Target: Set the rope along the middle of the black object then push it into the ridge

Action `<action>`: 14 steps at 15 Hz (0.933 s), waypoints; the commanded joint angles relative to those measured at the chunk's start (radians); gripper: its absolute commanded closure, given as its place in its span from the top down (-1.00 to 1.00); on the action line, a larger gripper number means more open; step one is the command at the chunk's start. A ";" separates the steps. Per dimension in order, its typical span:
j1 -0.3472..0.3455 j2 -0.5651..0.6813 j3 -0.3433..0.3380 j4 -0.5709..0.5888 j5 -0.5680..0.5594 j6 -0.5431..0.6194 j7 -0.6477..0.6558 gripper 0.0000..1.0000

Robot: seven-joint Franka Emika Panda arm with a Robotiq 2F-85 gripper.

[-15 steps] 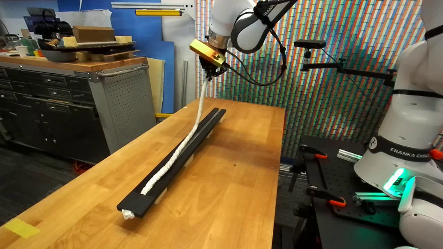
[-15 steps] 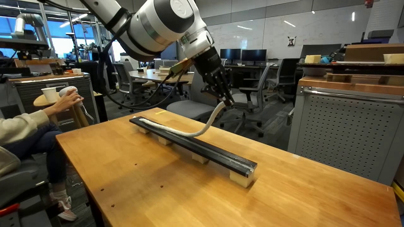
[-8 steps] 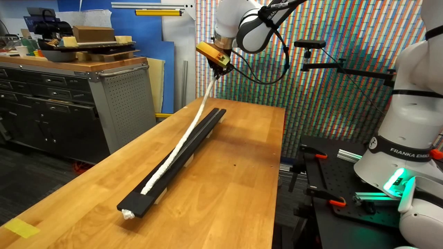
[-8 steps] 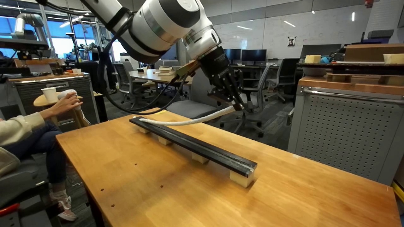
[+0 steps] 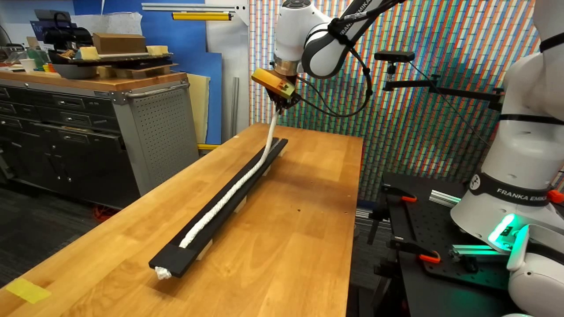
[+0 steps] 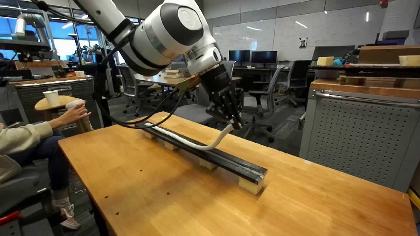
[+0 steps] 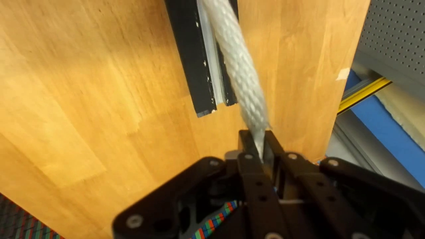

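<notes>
Over the wooden table [image 5: 295, 246], the tool [image 7: 260, 144] pinches the rope [image 7: 239, 63], partly laid along the black bar [image 6: 226, 161].

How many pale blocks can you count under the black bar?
4, spaced beneath the black bar. In an exterior view: far-end block, second block, third block, near-end block. More could be hidden behind these.
</notes>
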 commanded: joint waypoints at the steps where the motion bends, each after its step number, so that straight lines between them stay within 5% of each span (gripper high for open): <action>1: -0.005 0.032 0.015 0.025 0.041 -0.008 -0.035 -0.94; 14: -0.001 0.130 -0.034 0.099 0.103 0.000 -0.022 -0.94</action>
